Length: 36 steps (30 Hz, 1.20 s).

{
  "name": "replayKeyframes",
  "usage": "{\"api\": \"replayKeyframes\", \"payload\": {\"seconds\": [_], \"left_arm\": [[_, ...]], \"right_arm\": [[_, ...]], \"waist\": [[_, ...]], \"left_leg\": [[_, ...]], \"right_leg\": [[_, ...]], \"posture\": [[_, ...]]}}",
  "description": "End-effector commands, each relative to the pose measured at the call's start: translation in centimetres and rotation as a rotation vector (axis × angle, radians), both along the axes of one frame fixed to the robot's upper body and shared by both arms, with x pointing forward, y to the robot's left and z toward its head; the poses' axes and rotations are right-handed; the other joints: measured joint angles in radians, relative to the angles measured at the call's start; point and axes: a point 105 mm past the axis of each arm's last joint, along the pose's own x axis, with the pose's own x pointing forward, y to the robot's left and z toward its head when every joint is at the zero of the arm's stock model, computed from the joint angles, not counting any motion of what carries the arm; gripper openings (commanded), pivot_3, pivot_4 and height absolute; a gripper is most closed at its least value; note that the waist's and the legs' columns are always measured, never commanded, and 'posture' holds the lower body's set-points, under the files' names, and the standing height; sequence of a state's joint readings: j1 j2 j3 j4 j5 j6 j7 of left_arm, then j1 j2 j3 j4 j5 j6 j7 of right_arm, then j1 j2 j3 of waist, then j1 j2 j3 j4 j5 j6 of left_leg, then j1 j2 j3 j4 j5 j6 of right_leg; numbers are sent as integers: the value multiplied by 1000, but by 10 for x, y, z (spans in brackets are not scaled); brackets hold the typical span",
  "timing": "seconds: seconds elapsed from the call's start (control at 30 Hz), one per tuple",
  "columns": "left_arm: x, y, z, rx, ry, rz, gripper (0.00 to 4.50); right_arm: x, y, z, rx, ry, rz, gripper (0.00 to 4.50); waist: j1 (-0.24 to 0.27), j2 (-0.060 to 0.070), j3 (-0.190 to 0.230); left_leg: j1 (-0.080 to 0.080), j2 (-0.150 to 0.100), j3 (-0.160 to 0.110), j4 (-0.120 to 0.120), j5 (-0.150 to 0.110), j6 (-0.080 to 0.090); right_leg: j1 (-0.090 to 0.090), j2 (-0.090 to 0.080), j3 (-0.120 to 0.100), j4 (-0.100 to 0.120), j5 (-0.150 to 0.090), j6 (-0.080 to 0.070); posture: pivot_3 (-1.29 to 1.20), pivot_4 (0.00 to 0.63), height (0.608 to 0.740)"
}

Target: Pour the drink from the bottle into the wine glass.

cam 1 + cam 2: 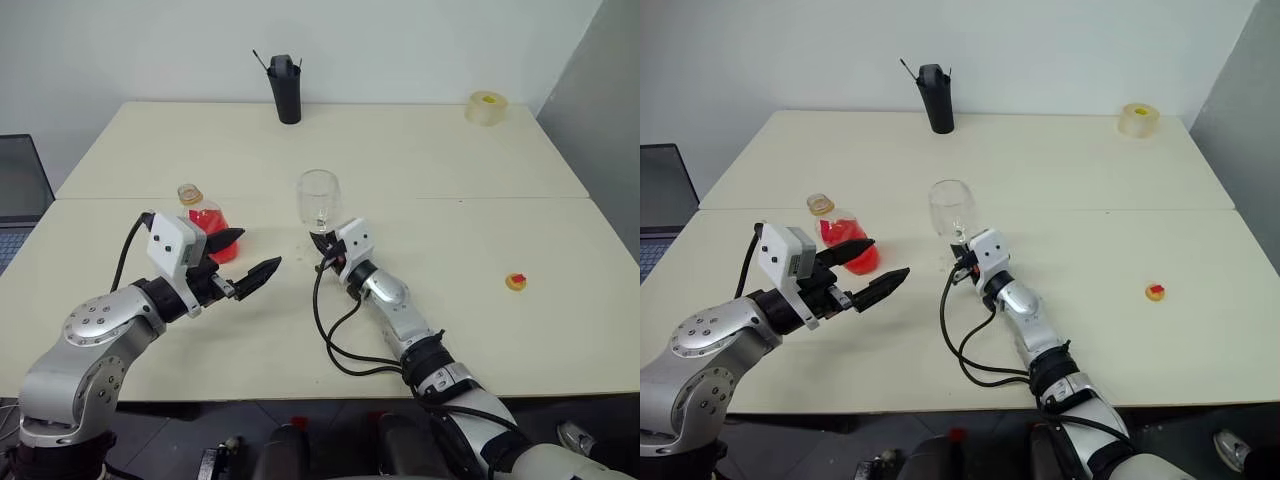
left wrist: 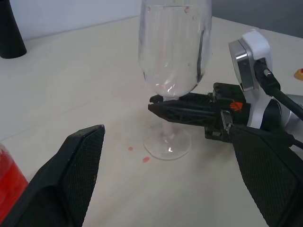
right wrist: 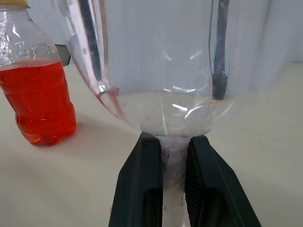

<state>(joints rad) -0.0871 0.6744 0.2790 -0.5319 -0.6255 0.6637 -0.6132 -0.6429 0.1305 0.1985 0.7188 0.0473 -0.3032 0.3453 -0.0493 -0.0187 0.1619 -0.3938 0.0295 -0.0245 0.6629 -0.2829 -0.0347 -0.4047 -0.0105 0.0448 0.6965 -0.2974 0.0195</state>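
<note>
The bottle [image 1: 205,228], small and clear with a yellow neck ring, stands on the table about half full of the red drink [image 3: 40,97]. My left gripper [image 1: 248,257] is open just right of it, one finger alongside the bottle and nothing between the fingers. The wine glass [image 1: 319,198] stands upright mid-table, its bowl clear apart from a few red specks. My right gripper [image 3: 173,158] is shut on the glass's stem just under the bowl; its black fingers [image 2: 184,106] show there in the left wrist view.
A black holder [image 1: 286,90] stands at the table's far edge and a tape roll [image 1: 487,107] at the far right corner. A small red-yellow cap [image 1: 515,282] lies to the right. Red drops [image 2: 137,153] dot the table by the glass's foot. A laptop [image 1: 20,190] sits off the left side.
</note>
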Motion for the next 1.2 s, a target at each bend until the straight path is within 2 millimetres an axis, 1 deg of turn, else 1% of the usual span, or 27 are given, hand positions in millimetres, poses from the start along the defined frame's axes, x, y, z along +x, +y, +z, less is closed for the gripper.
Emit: {"api": "replayKeyframes", "payload": {"seconds": [0.03, 0.2, 0.27, 0.3, 0.43, 0.6, 0.63, 0.7, 0.77, 0.87, 0.97, 1.03, 1.1, 1.2], "left_arm": [[1, 0, 8, 19, -42, -9, 4500], [2, 0, 6, 16, -40, -10, 4500], [2, 0, 5, 17, -36, -11, 4500], [1, 0, 5, 17, -35, -12, 4500], [3, 1, 5, 18, -36, -8, 4500], [4, 7, 1, 10, -23, 10, 4500], [4, 8, -1, 7, -19, 16, 4500], [3, 13, -5, 5, -7, 33, 4500], [2, 17, -11, 29, 5, 40, 4500], [1, 21, -12, 15, 0, 75, 4500], [-2, 33, -9, -23, -50, 155, 4500], [-4, 40, -11, -46, -66, 216, 4500], [-4, 51, -18, -50, -77, 295, 4500], [-1, 68, -32, -31, -86, 394, 4500]], "right_arm": [[-11, 13, -27, -40, 98, 49, 288], [-10, 13, -28, -89, 92, 44, 288], [-10, 14, -28, -101, 89, 48, 1024], [-10, 14, -27, -107, 82, 51, 1230], [-6, 11, -22, -99, 80, 32, 2601], [-5, 2, -9, -93, 56, 23, 4377], [-6, -1, -6, -103, 43, 28, 4446], [-9, -11, 0, -121, 31, 37, 4446], [-13, -25, 2, -167, 44, 57, 4446], [-26, -48, 1, -246, 100, 109, 4446], [-42, -79, 8, -309, 145, 136, 4446], [-52, -94, 13, -379, 147, 161, 4446], [-60, -112, 27, -446, 152, 200, 4446], [-66, -130, 64, -481, 147, 239, 4446]], "waist": [[-2, 0, 0], [-5, 0, 0], [-6, -1, -1], [-6, -1, 0], [-7, -1, 0], [-7, 0, 0], [-7, 0, 0], [-6, 0, 0], [-5, 0, 0], [0, 0, 0], [7, 0, 0], [7, 0, 0], [8, 0, 1], [10, 1, 1]], "left_leg": [[0, 0, 0, 0, 0, 0], [0, 0, 0, 0, 0, 0], [0, 0, 0, 0, 0, 0], [0, 0, 0, -1, 0, 0], [0, 0, 0, -1, 0, 0], [-1, 0, -1, -1, 0, 0], [-1, 0, -1, -1, 0, 0], [-2, 0, -1, -1, 0, 0], [-2, 0, -1, -1, 0, 0], [-3, 0, -2, 0, 0, 0], [-3, -1, -2, 0, 0, 0], [-3, 0, -2, 0, 0, 0], [-3, -1, -2, 0, 0, 0], [-3, -1, -2, 0, 0, 0]], "right_leg": [[0, 0, 0, 0, 0, 0], [0, 0, 0, 0, 0, 0], [0, 0, 0, 0, 0, 0], [0, 0, 0, 0, 0, 0], [-1, 0, 0, 0, 0, -1], [-1, 0, 0, 0, 0, -1], [-1, 0, 0, 0, 0, -1], [-1, 0, 0, 0, -1, -1], [-1, -1, -1, -1, -1, -1], [-1, -1, -1, -1, -1, -1], [-1, -1, -1, -2, -1, -1], [-1, -1, -1, -2, -1, -1], [-1, -1, -1, -2, -1, -1], [0, -1, -1, -3, -1, -1]], "posture": [[0, 150, 740], [0, 150, 740], [0, 150, 740], [0, 150, 740], [0, 150, 740], [0, 150, 740], [0, 150, 740], [0, 150, 740], [0, 150, 740], [0, 150, 740], [0, 150, 740], [0, 150, 740], [0, 150, 740], [0, 150, 740]]}}
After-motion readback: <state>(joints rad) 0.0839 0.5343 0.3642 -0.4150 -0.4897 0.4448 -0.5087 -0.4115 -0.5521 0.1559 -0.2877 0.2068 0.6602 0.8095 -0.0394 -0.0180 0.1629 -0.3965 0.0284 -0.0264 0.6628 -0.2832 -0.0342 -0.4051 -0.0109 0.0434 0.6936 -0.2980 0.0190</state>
